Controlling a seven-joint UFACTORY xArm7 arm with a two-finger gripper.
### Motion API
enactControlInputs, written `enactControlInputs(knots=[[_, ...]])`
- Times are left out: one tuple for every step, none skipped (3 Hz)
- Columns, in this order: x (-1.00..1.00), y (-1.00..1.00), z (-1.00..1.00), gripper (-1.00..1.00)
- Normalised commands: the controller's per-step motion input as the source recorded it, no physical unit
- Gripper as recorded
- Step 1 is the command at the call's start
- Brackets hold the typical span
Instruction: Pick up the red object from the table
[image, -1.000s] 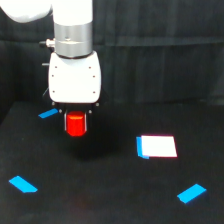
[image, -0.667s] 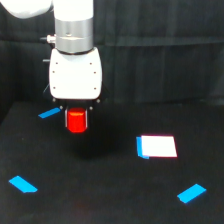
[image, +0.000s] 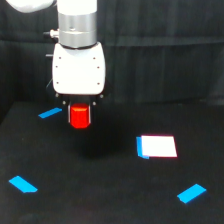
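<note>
**benchrat:** Nearest the camera, the black table (image: 110, 200) had two blue tape strips on it, one (image: 22, 184) toward the exterior view's left and one (image: 191, 193) toward its right. A bit further back sat a white card (image: 157, 146) with a blue edge, right of center.

**servo_sam:** And the red object?

**benchrat:** The red object (image: 79, 116) was pinched in the gripper (image: 79, 109), hanging under the white housing, left of center. Dark fingers (image: 69, 111) hugged its sides, so the jaws were closed down to about its width and gripping it. There was a dark gap beneath it, and it looked clear of the table.

**servo_sam:** Anything behind that?

**benchrat:** A third blue strip (image: 50, 113) lay just to the left of the gripper, further back on the table. Behind it all was a dark curtain (image: 165, 60).
</note>
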Motion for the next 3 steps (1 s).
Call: enactControlInputs(knots=[[0.15,0.03,0.3,-0.98],[0.11,0.03,0.01,-1.0],[0.21,-0.03,-0.06,-0.97]])
